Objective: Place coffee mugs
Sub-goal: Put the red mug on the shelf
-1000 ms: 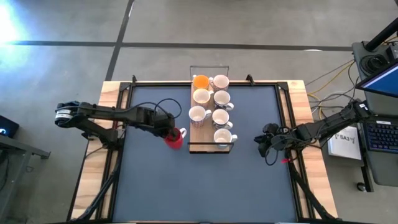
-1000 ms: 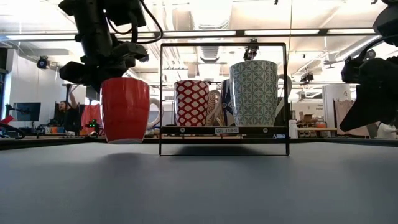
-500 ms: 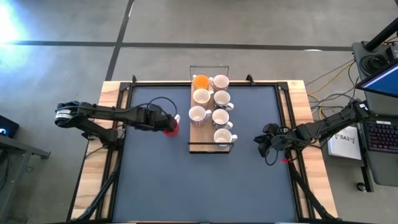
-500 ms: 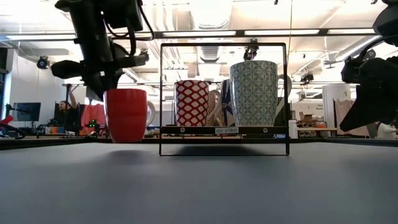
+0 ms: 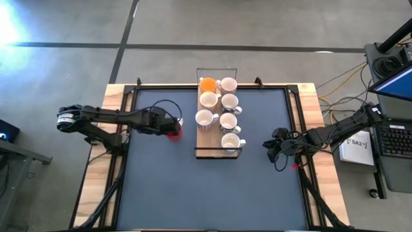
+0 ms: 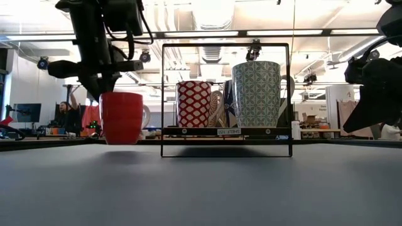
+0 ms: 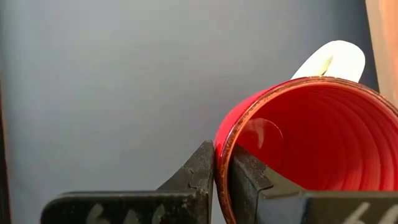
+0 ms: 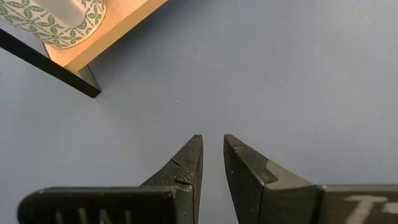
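Note:
My left gripper is shut on a red mug with a white handle, over the dark mat just left of the wooden board. In the low view the red mug stands upright at mat level; I cannot tell whether it touches the mat. Several mugs stand on the board, among them an orange one and white ones. My right gripper waits low over the mat right of the board, nearly shut and empty. My left gripper holds the red mug by its rim, about a quarter turn round from the handle. One finger is inside the mug and one outside, with the wall pinched between them. The fingers come from above, pointing down. The mug hangs upright.
The board carries a black wire frame around its mugs. The near-left corner of the board is bare. The near half of the mat is free. Wooden table edges flank the mat. A person shows in the room behind.
My left gripper has carried the red mug from beside the board's near-left corner toward the table's far edge and a little to the left. The mug has stayed upright in the same hold.

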### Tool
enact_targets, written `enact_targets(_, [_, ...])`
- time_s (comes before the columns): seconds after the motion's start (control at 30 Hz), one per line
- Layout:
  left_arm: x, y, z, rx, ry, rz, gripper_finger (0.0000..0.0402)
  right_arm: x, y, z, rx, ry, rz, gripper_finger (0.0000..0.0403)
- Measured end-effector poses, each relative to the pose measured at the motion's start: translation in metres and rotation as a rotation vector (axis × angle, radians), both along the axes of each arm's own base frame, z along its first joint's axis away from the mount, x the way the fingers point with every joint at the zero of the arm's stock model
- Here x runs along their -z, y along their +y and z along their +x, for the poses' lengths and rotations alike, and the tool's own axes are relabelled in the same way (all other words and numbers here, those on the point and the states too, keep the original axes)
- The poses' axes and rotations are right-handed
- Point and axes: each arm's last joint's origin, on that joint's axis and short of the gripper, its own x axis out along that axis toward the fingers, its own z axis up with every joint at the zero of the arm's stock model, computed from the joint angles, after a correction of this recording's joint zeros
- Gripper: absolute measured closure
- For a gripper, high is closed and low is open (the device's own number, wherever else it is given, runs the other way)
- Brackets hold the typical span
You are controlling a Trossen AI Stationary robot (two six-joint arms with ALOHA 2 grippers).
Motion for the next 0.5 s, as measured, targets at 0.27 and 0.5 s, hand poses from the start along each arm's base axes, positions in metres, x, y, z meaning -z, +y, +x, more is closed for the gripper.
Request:
enact_targets(0.27, [0.0001, 0.0002, -0.0009, 0.000, 0.009, -0.001, 0.0384, 0.0000, 0.0000, 0.0001, 0.000, -0.001, 0.000, 0.0349])
enact_targets(0.5, [0.0003, -0.0001, -0.0012, 0.007, 0.015, -0.008, 0.0370, 0.0000, 0.0000, 0.0001, 0.000, -0.001, 0.000, 0.0349])
